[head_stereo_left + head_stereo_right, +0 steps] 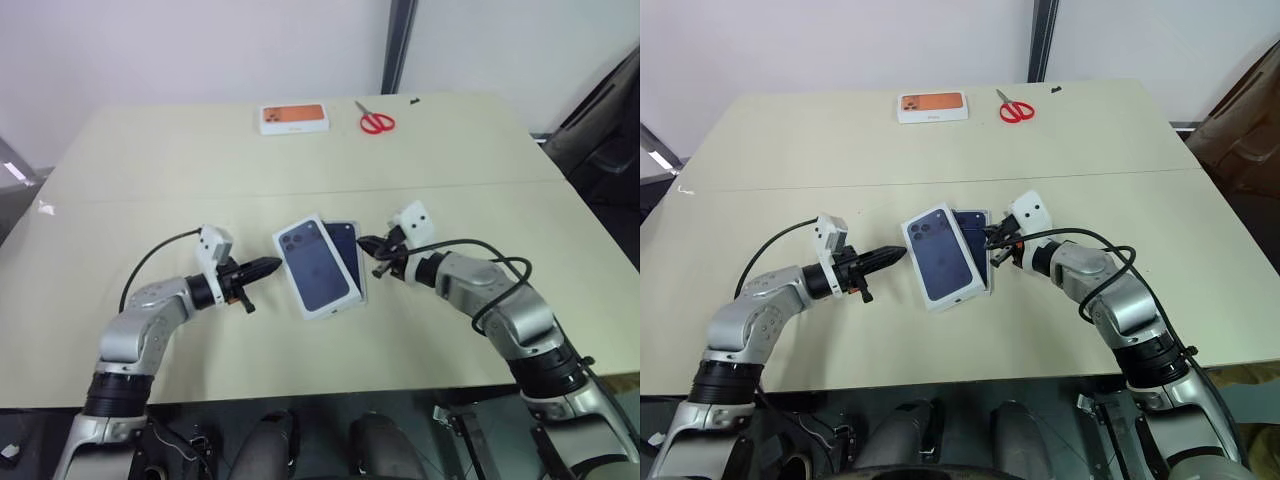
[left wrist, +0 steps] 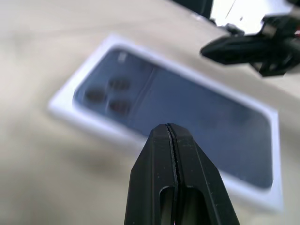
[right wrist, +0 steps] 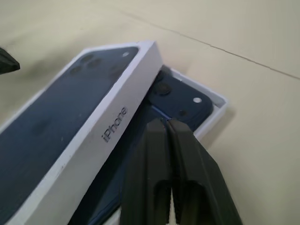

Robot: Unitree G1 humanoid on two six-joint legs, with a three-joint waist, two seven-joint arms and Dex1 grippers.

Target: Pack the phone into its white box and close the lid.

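Lid (image 1: 314,265) sits skewed over the box (image 3: 212,111), phone (image 3: 180,98) peeking out inside. Both grippers, left (image 1: 272,267) and right (image 1: 368,243), are pinched shut on nothing. I'd nudge the lid square from both sides, then press down evenly.

Both grippers (image 1: 272,267) (image 1: 366,243) — fingers pressed together

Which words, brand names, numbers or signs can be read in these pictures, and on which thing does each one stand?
"iPhone": grey letters on the white side wall of the lid, which lies askew over the white box with the phone inside.
White box with an orange picture, far on the table: small marks below the picture, too small to read.
Red scissors: no text visible.
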